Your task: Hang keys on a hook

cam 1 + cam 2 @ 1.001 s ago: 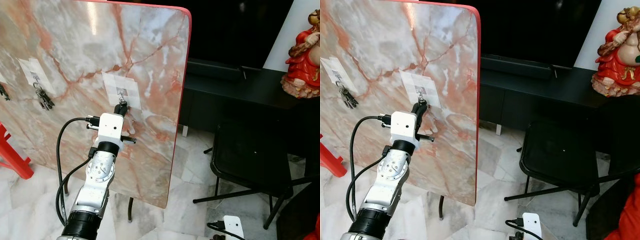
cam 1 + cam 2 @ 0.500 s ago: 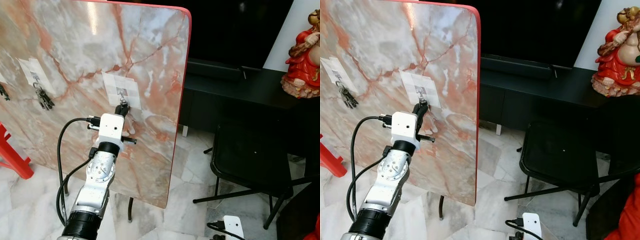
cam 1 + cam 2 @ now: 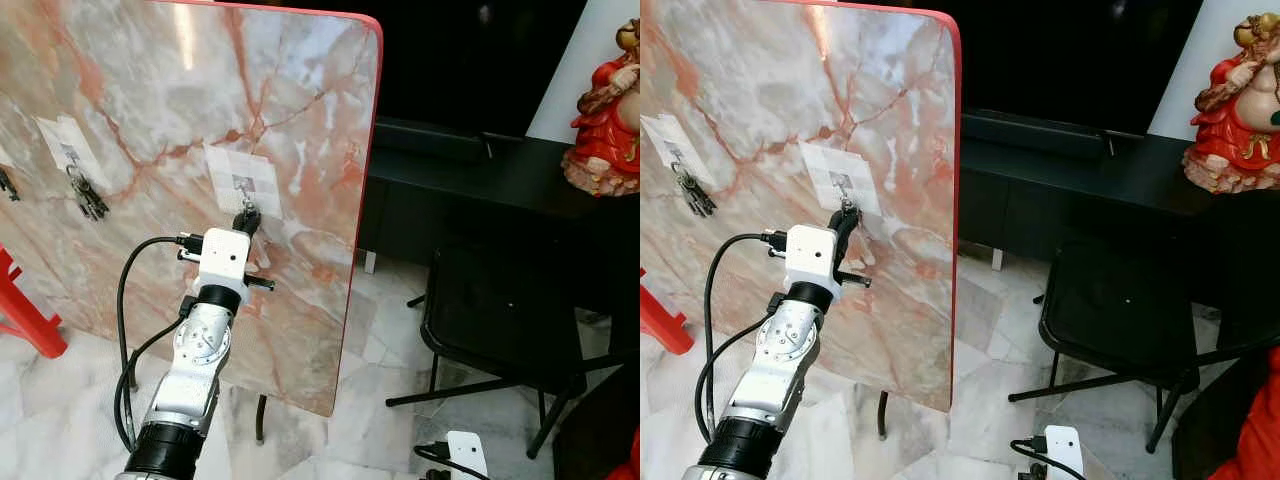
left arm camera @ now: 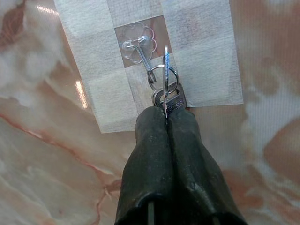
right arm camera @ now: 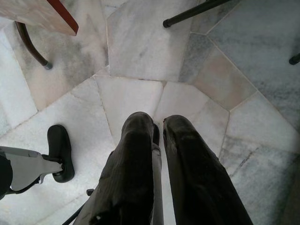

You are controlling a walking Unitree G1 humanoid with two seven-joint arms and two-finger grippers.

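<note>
An upright marble-patterned board [image 3: 300,100] carries a clear hook [image 4: 138,47] stuck on a white tape patch [image 3: 243,180]. My left gripper [image 4: 165,112] is raised to the board just under this hook, shut on a small bunch of keys [image 4: 168,99]. The key ring [image 4: 165,77] lies against the hook's lower end; whether it is threaded on the hook I cannot tell. In the left eye view the left gripper [image 3: 246,217] touches the patch's lower edge. My right gripper [image 5: 158,131] hangs over the floor, fingers together and holding nothing.
Another bunch of keys [image 3: 88,200] hangs on a second patch further left on the board. A black chair [image 3: 500,310] stands to the right, with a black low cabinet [image 3: 470,170] and a red figurine [image 3: 605,110] behind. A red frame [image 3: 25,310] stands at the left on the marble floor.
The left gripper has crept slightly right and down at the hook, still holding the keys. The right arm stays idle.
</note>
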